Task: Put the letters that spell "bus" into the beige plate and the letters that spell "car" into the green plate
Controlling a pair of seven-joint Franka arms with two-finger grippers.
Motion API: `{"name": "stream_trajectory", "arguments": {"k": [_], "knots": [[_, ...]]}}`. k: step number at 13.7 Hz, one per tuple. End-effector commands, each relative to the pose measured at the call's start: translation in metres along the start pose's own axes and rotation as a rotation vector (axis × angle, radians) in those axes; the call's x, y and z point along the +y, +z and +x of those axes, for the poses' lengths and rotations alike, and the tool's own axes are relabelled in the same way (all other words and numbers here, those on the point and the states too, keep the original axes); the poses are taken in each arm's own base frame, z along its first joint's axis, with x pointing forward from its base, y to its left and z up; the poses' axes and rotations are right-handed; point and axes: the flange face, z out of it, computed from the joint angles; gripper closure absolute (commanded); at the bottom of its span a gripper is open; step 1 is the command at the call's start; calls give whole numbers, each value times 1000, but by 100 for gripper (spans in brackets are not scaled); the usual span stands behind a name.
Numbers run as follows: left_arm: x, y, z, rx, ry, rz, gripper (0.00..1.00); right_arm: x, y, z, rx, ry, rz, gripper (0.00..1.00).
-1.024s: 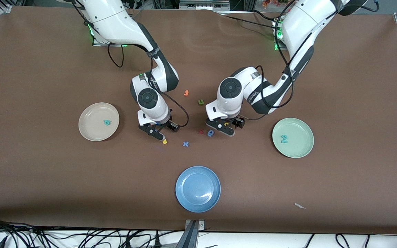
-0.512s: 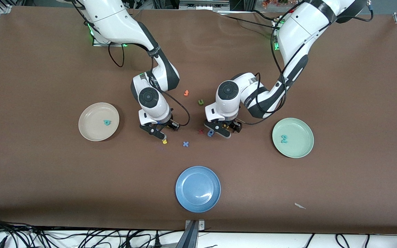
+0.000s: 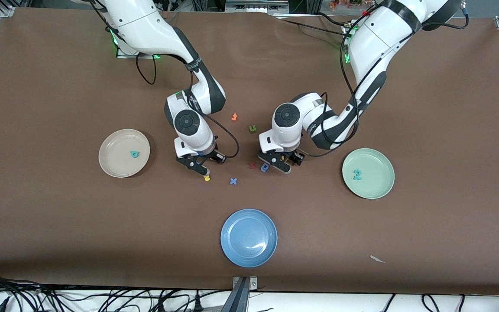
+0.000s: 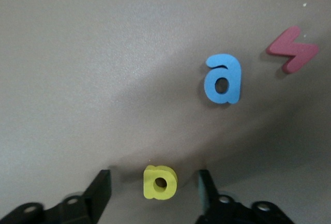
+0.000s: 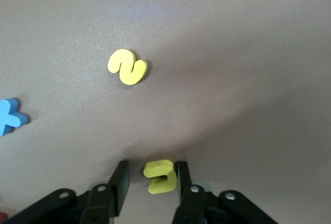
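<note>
Brown table [image 3: 59, 225] is set with beige plate [image 3: 111, 165], green plate [image 3: 377, 184], blue plate [image 3: 236, 249]; loose foam letters [image 3: 233, 181] are scattered mid-table; paper scrap [image 3: 377, 259] near the front edge.

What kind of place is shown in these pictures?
Probably a robotics lab: two robot arms are bolted to a brown-covered table, loose cables hang along its edge nearest the front camera, and small foam letters and the blue plate are laid out for a sorting trial.
</note>
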Motion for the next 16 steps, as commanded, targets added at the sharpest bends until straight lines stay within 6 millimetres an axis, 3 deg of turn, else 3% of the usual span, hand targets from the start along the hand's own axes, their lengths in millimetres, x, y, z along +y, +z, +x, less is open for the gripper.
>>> {"name": "stream_trajectory", "arguments": {"k": [1, 3, 5, 7, 10, 13, 16], "knots": [[-2, 0, -1, 16, 24, 19, 55, 2, 4, -8, -11, -12, 3, 61], [-1, -1, -1, 17, 26, 18, 86, 4, 5, -8, -13, -13, -1, 64], [-7, -8, 2, 23, 21, 24, 94, 4, 5, -8, -14, -13, -2, 69], [-19, -16, 4, 28, 1, 33, 96, 4, 5, -8, -13, -13, -1, 73], [-90, -51, 4, 7, 21, 67, 95, 1, 1, -8, -11, -19, 6, 81], [-155, -70, -9, -54, 23, 74, 94, 2, -37, 10, -52, -71, -41, 84], [-220, -73, -31, -122, 14, 84, 92, 38, -68, 53, -70, -171, -113, 85]]}}
